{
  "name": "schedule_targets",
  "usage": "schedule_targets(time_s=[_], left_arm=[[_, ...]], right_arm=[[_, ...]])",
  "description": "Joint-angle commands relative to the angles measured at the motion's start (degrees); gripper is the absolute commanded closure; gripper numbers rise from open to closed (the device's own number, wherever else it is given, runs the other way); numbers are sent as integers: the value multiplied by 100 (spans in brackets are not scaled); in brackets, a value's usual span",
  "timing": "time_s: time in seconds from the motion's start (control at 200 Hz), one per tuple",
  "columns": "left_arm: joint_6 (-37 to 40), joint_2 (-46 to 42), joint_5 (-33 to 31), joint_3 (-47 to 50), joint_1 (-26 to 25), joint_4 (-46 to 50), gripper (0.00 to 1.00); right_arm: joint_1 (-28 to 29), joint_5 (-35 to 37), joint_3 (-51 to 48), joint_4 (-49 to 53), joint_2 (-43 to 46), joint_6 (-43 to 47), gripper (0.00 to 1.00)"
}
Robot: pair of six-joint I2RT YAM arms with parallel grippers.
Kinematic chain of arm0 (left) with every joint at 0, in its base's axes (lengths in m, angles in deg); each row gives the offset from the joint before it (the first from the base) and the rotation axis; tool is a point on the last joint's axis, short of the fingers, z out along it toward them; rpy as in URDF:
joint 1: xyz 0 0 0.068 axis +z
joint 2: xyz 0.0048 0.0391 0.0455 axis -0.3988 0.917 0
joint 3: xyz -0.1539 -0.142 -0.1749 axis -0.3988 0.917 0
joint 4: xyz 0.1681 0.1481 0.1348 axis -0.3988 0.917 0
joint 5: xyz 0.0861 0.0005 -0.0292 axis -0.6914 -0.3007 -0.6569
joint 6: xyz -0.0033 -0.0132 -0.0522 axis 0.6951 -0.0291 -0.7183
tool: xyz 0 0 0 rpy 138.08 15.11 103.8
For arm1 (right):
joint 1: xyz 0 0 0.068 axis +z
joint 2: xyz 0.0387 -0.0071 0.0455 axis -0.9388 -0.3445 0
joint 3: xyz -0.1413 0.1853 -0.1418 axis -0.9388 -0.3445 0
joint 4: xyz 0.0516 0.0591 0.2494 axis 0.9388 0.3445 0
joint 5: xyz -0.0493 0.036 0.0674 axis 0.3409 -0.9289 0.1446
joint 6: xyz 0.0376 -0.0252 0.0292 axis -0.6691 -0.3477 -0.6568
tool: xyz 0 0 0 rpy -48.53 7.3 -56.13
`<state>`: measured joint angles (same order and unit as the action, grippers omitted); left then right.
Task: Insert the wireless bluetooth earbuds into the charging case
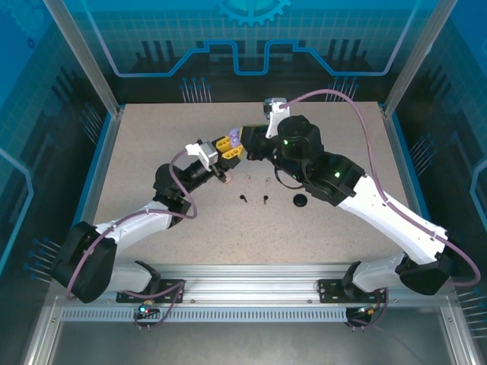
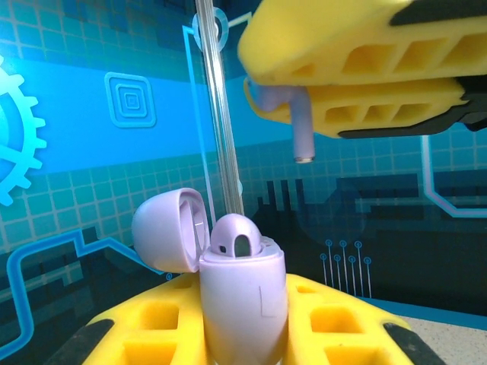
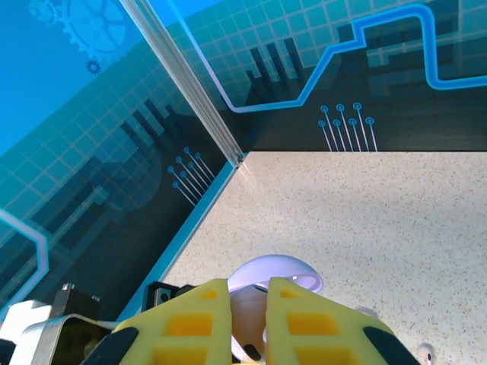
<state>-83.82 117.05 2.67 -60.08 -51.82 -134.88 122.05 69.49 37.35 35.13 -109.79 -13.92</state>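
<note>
**Left end effector** (image 2: 243,328): pressed together on the lavender charging case (image 2: 243,293), which stands upright between the two yellow fingers (image 2: 156,323). The lid (image 2: 163,232) is swung open to the left. A rounded lavender form sits in the case mouth; whether it is an earbud cannot be told.

**Right end effector** (image 2: 262,80): pinching one lavender earbud (image 2: 303,131), stem pointing down. In the left wrist view the earbud hangs above and slightly right of the open case, and the two do not touch.

**Location:** in the top view both end effectors meet over the far centre of the bench (image 1: 152,152), the left end effector (image 1: 227,150) just left of the right end effector (image 1: 247,138).

**Other items on the bench:**
- Two black earbuds (image 1: 243,198) lie nearer the arm bases, with a black case (image 1: 301,201) to their right.
- Two pale pink earbuds (image 1: 249,180) lie just beyond the black pair.
</note>
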Motion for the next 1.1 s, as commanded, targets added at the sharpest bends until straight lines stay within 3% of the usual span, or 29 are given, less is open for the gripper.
schedule_targets(time_s=[0.0,1.09], left_arm=[[117,37,82,-178,-41,-287,100],[98,-36,17,-223,-43,-312,100]], right_arm=[[81,229,-57,-300,-124,5,87],[-76,176,-562,-284,-183,-217,87]])
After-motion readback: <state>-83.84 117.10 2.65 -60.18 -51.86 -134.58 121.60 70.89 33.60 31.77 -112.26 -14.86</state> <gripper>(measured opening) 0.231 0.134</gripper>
